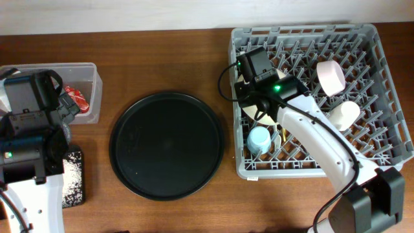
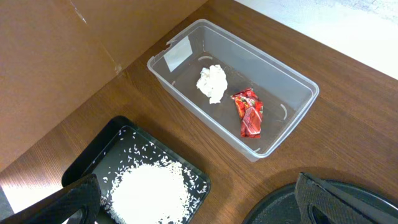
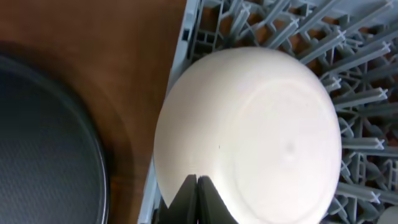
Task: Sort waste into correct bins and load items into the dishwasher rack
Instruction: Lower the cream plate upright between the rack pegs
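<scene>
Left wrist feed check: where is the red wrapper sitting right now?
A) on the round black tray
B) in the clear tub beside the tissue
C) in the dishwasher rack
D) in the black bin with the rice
B: the red wrapper lies inside the clear tub next to the white tissue, while the black bin holds only rice grains.

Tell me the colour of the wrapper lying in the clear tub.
The wrapper is red; the left wrist view shows it best.
</scene>
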